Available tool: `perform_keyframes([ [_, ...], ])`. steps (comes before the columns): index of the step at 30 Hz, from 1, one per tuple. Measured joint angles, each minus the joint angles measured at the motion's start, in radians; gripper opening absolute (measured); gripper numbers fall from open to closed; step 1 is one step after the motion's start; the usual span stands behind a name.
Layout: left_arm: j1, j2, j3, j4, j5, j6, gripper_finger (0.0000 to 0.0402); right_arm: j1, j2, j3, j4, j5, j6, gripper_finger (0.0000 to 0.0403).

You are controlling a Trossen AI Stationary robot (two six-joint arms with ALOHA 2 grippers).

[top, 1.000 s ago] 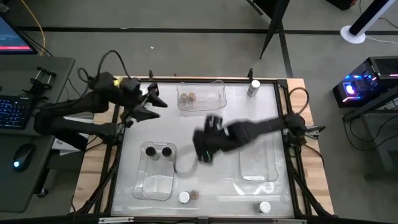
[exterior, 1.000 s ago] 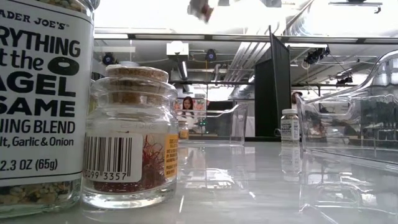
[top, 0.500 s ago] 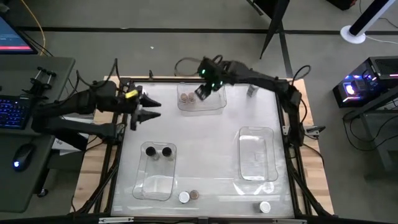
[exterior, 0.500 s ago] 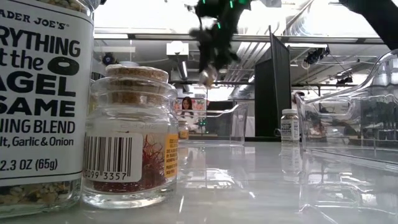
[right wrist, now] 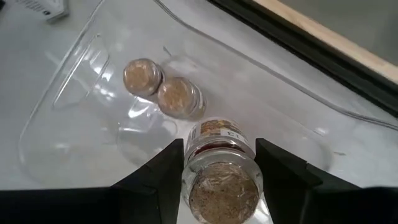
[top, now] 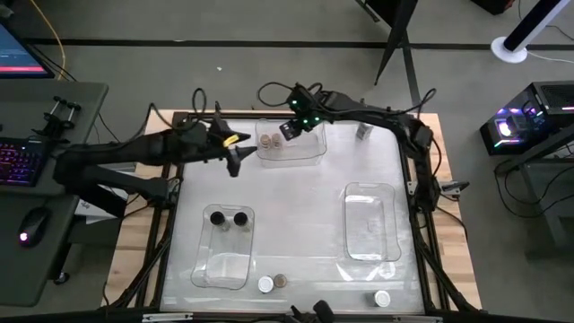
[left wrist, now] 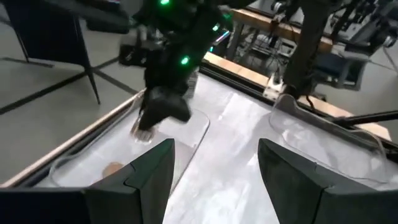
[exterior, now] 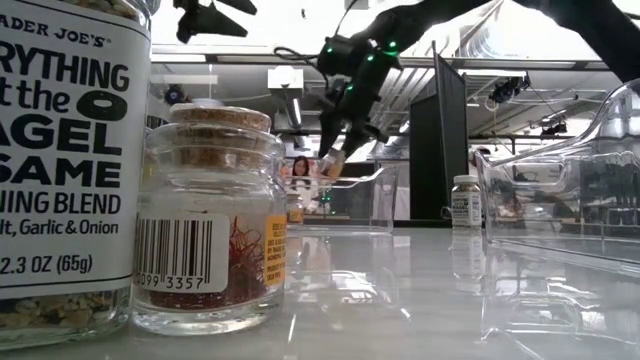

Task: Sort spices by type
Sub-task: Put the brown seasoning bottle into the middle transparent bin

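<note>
A cork-lidded spice jar (right wrist: 219,165) is pinched in your right hand (top: 289,131), poised above the far bin (top: 314,154) holding two matching jars (right wrist: 163,88). Next, lower and release it. Your left hand (top: 235,154) hovers nearby, spread, empty.

The white table (top: 296,202) carries three clear bins (top: 291,144), one beneath the right gripper (top: 289,131), and four loose spice jars (top: 265,284), three of them far from it.

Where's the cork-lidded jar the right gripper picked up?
Cork-lidded jar sits in the right gripper, above the far clear bin holding two cork-lidded jars.
</note>
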Motion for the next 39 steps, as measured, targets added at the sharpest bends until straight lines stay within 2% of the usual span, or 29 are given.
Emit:
perform_keyframes([
  [6,0.044,0.038,0.000,0.043,0.155,0.026,0.0218,0.035,0.177,0.236,-0.137,0.038,-0.012,0.0170],
  [12,0.051,-0.008,0.000,0.012,0.186,0.026,0.0218,0.034,0.344,0.477,-0.358,0.105,-0.035,0.0170],
  [15,0.051,-0.024,0.000,0.000,0.186,0.026,0.0218,0.036,0.398,0.543,-0.394,0.131,-0.038,0.0170],
  [22,0.051,-0.032,0.000,-0.001,0.187,0.026,0.0218,0.046,0.414,0.479,-0.364,0.142,0.039,0.0170],
  [29,0.051,-0.033,0.000,-0.001,0.188,0.027,0.0218,0.046,0.414,0.476,-0.318,0.170,0.089,0.0195],
  [39,0.049,-0.032,0.000,-0.003,0.190,0.026,0.0218,0.043,0.414,0.476,-0.302,0.147,0.094,0.0202],
])
